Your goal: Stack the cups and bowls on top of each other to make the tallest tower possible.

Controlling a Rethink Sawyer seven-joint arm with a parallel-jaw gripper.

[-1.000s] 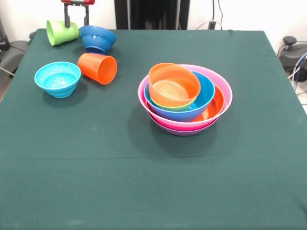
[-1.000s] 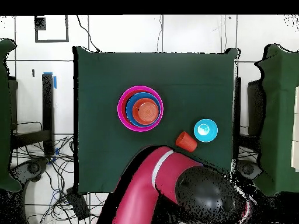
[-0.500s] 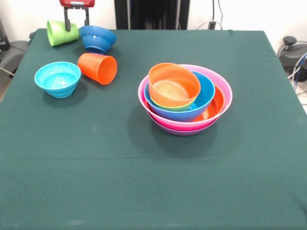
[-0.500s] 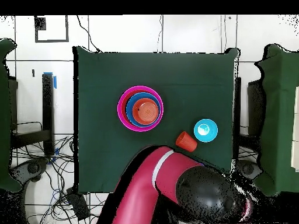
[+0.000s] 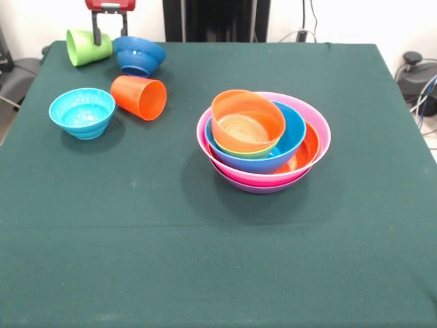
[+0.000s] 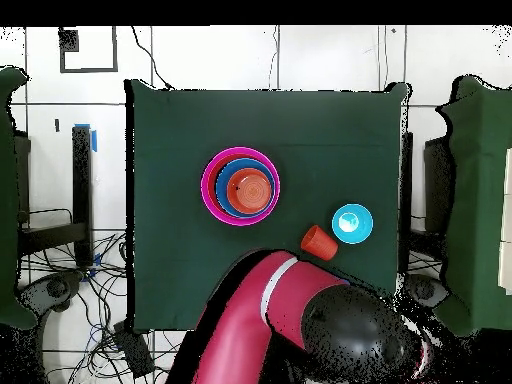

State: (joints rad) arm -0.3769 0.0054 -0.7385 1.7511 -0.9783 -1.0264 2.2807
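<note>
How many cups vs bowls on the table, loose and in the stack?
Cups: 2, orange cup and lime green cup, both on their sides.
Loose bowls: 2, light blue bowl and dark blue bowl.
Bowls visible in the tower: 6.
Total: 10.

A bulky, rounded red-and-black arm [image 6: 300, 325] ends in a red-bodied end effector [image 5: 109, 27] with dark fingers.

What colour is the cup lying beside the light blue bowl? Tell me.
Orange, clearest in the front view.
</note>
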